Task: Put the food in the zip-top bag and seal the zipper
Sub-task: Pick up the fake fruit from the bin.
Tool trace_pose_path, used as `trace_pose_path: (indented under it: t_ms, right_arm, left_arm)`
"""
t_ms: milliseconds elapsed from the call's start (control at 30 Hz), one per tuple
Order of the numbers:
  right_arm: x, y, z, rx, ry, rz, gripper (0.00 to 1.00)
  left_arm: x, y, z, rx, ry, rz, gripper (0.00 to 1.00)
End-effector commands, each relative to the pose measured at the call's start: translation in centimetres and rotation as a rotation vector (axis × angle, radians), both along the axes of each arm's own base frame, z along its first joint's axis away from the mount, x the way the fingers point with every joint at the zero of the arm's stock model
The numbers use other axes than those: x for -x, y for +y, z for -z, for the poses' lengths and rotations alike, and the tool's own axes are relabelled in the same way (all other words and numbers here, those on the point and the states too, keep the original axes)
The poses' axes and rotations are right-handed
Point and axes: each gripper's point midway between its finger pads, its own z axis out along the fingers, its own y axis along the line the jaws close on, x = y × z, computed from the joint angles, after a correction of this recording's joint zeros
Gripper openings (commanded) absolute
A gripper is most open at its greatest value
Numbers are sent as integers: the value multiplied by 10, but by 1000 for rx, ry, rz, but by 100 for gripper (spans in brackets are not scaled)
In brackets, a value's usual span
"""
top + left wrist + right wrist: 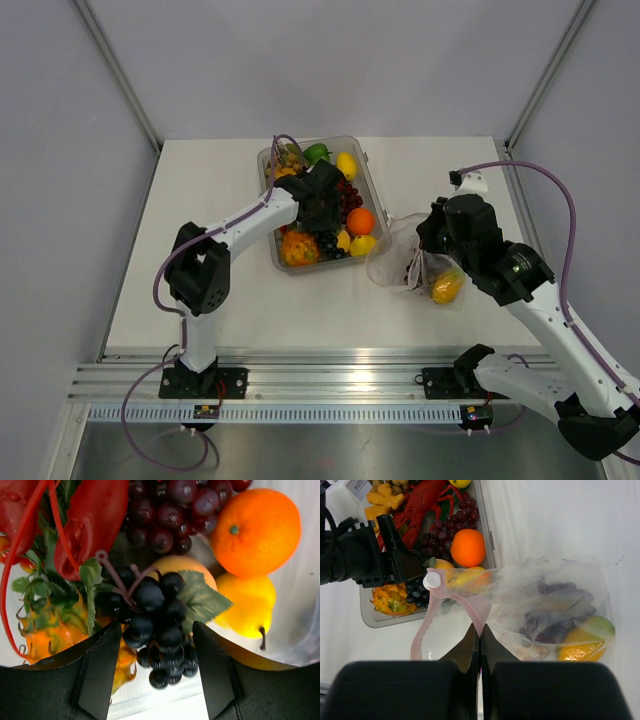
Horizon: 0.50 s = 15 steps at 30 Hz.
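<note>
The zip-top bag (405, 262) lies right of the tray, its mouth towards the tray. It holds a yellow-orange mango (446, 288) and purple grapes (560, 610). My right gripper (480, 630) is shut on the pinkish zipper (470, 605), which loops open; a white slider (431, 580) sits at its far end. My left gripper (156, 655) is open over the tray (363, 150), its fingers on either side of a dark grape bunch (155, 625). An orange (255, 530), a yellow fruit (247, 605) and red grapes (170, 510) lie beside the bunch.
The tray also holds a red lobster (95, 515), a green pepper (316, 153), a lemon (346, 165) and a spiky orange fruit (299, 249). My left arm (360, 555) reaches over the tray close to the bag's mouth. Grey walls stand on three sides.
</note>
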Motion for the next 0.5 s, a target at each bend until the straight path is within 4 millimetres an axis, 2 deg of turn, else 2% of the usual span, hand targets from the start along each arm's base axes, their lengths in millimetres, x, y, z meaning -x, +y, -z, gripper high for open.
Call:
trace_pose_path:
  t_ms: [0,100,133,267,400,467]
  right_arm:
    - [-8,8,-30,-79,-81,-2,0]
    - [-7,8,-31,-85,-80,-3,0]
    - [-7,9,-31,-85,-80,-4,0]
    - [-6,8,-34,-91,-87,-6,0]
    - [-6,9,-34,-92,-83,-8,0]
    - [-6,10,-33,-95,-81,-9,0]
  left_arm:
    - [-20,-4,-9,-20,-69,-41,59]
    - [-23,-4,-7,-41,-76,-39,49]
    - [-23,-3,-7,-51,-76,-38,37]
    - [-25,-1,-21,-56,-113,-26,18]
    - [-21,5,-52,-42,-156,-20,6]
    - [-15,9,-80,-5,-206,-13,4]
